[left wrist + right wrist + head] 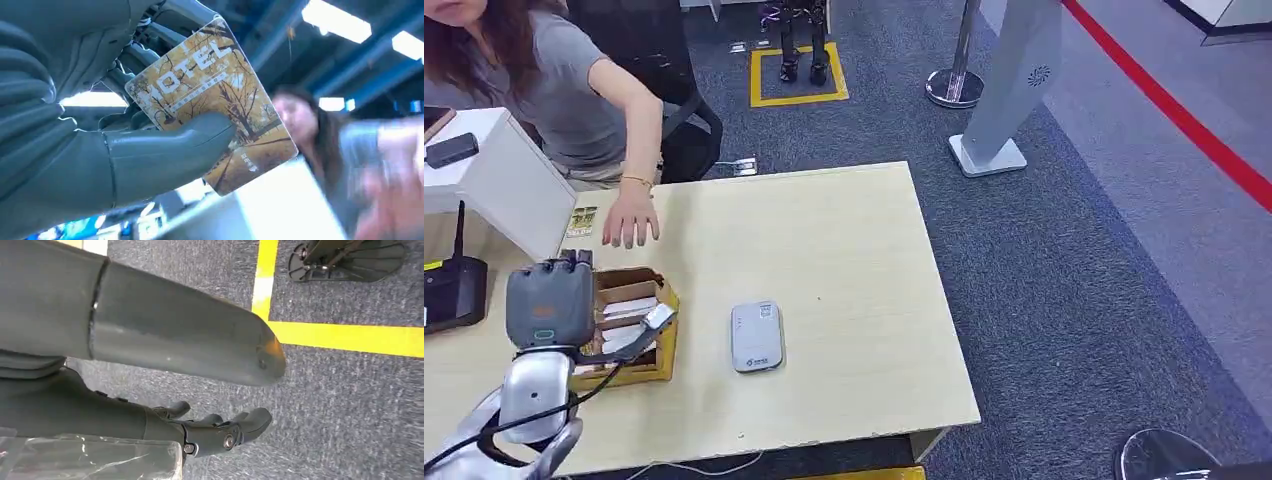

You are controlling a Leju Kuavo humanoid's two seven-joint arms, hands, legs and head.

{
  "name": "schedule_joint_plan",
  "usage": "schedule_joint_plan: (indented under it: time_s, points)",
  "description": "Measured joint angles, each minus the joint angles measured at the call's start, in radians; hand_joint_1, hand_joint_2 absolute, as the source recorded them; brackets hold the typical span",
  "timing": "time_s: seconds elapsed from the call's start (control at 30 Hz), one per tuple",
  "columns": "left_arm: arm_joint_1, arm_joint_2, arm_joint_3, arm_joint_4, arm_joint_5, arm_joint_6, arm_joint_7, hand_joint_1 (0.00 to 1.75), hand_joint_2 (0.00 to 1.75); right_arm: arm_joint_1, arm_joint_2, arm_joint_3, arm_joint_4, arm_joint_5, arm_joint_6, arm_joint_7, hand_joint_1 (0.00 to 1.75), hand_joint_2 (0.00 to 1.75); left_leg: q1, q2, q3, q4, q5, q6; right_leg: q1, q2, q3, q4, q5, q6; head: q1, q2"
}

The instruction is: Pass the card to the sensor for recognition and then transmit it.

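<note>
At the lower left of the head view, the grey left hand (549, 300) is raised over the small brown cardboard box (664, 295) on the pale wooden table (844, 240). In the left wrist view, a yellow card with trees printed on it (212, 100) is pinched between the thick thumb and the dark fingers (150, 30). A person's hand (629, 220) is reaching over the table at the upper left. The flat grey sensor (756, 336) is seen near the middle, just beside the box. In the right wrist view, the right hand (210, 432) is seen above grey carpet (350, 405), its fingers (250, 420) loosely apart with nothing held.
</note>
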Motion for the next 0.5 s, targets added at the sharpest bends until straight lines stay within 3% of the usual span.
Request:
schedule_joint_plan:
  time_s: [0.2, 0.3, 0.5]
  points:
    - [-0.102, 0.000, -0.004, -0.050, 0.000, -0.026, -0.054, 1.75, 1.75, -0.003, 0.000, 0.004, 0.001, 0.005, 0.002, 0.000, 0.00, 0.00, 0.000, 0.001, 0.000, 0.000, 0.000, 0.000, 0.000, 0.001, 0.000, 0.000, 0.000, 0.000, 0.000, 0.000]
    - [-0.124, -0.005, -0.002, -0.070, 0.000, -0.002, -0.080, 1.75, 1.75, -0.003, 0.000, 0.006, 0.001, 0.010, 0.005, -0.002, 0.00, 0.00, 0.000, 0.000, 0.000, 0.000, 0.000, 0.000, 0.000, 0.000, -0.001, 0.000, 0.000, 0.000, 0.000, 0.000]
    - [-0.244, -0.020, 0.064, -0.102, 0.001, -0.082, -0.195, 1.75, 1.75, -0.012, 0.000, 0.017, 0.001, 0.031, 0.030, -0.004, 0.00, 0.00, 0.000, 0.002, 0.000, 0.000, 0.000, 0.000, 0.000, 0.002, -0.001, 0.000, 0.002, -0.002, 0.000, 0.000]
